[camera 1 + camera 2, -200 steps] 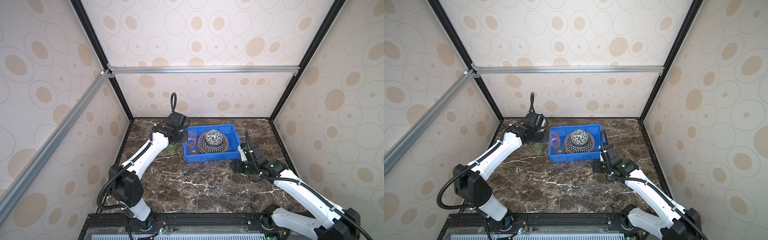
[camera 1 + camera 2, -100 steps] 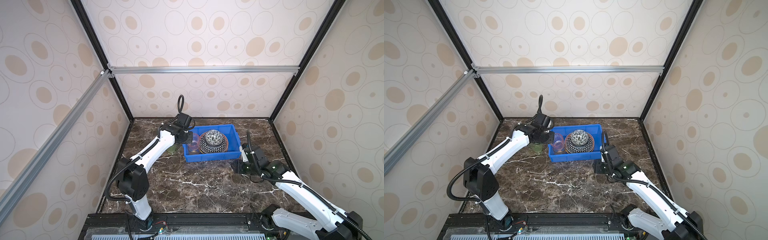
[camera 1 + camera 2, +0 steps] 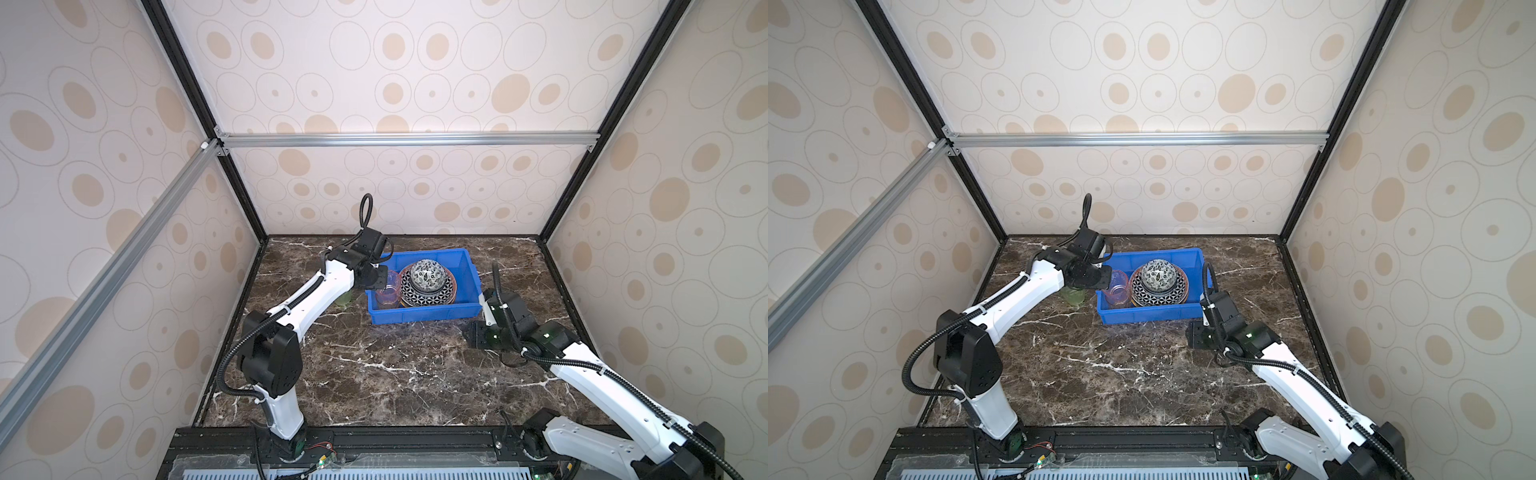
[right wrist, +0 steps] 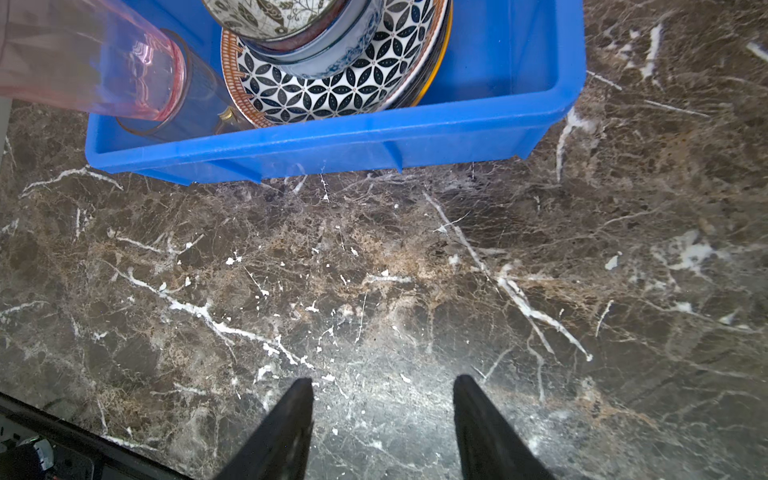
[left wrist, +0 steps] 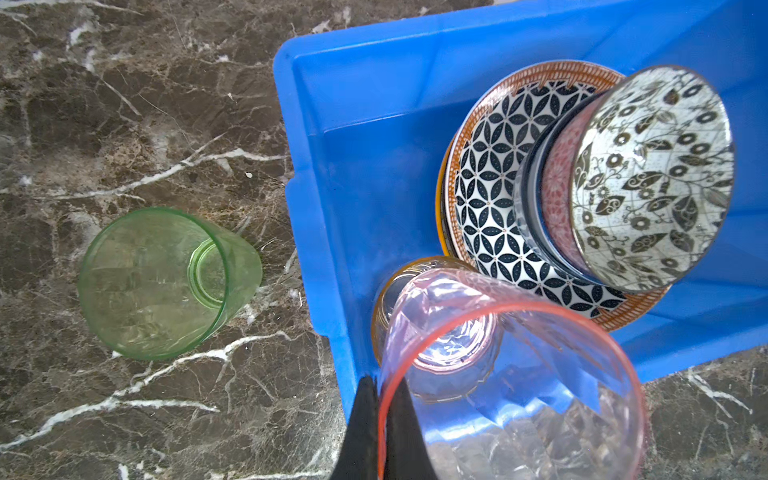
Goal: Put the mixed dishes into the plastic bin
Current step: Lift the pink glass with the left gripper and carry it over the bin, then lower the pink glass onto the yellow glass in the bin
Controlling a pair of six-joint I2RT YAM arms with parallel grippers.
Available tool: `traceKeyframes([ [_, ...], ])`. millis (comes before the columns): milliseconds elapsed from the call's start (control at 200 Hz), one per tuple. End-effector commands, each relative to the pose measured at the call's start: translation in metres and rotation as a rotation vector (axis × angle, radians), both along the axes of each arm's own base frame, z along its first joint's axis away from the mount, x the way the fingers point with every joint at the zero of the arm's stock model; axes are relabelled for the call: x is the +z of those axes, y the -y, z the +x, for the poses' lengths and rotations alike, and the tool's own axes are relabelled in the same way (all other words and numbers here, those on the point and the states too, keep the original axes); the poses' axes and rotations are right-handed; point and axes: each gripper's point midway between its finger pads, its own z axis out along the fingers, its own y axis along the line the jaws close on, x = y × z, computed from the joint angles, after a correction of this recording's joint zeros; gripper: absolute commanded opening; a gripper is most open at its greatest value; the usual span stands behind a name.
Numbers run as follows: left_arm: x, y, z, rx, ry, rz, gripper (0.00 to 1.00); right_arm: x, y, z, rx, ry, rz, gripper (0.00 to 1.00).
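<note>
The blue plastic bin (image 3: 424,318) (image 3: 1150,316) holds a stack of plates, a black-white geometric plate (image 5: 490,199) on top, with a black-white bowl (image 5: 648,178) (image 3: 428,274) nested over other bowls. My left gripper (image 5: 380,386) is shut on the rim of a pink cup (image 5: 511,374) (image 3: 386,293) at the bin's left end. The cup tilts, with its base at the mouth of a yellow cup (image 5: 384,303) standing in the bin. A green cup (image 5: 166,282) (image 3: 345,297) stands on the table left of the bin. My right gripper (image 4: 382,384) (image 3: 478,336) hangs open over bare marble.
The dark marble table (image 3: 374,374) is enclosed by patterned walls with black corner posts. The bin's near wall (image 4: 332,141) lies just beyond my right gripper.
My left wrist has swung right and the pink cup has come lower into the bin's left end. The right arm has barely moved.
</note>
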Motion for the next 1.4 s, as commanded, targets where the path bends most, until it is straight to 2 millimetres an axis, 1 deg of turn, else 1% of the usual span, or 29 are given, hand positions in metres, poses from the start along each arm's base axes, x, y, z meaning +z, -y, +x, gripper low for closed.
traceKeyframes([
  [0,0.008,0.003,0.004,-0.017,0.015,0.020,0.00,-0.004,0.005,-0.003,-0.009,-0.006,-0.016,0.57],
  [525,-0.011,0.002,0.003,-0.019,-0.027,0.073,0.00,-0.004,0.005,-0.002,-0.007,-0.007,-0.017,0.57],
  [810,-0.024,0.003,0.004,-0.025,-0.053,0.085,0.00,-0.004,0.004,-0.002,-0.006,-0.007,-0.015,0.57],
  [1186,-0.035,0.005,0.006,-0.022,-0.066,0.084,0.00,-0.001,0.005,-0.003,-0.006,-0.006,-0.012,0.57],
  [1396,-0.040,0.005,0.004,-0.024,-0.075,0.084,0.00,0.000,0.005,-0.004,-0.009,-0.005,-0.010,0.57],
])
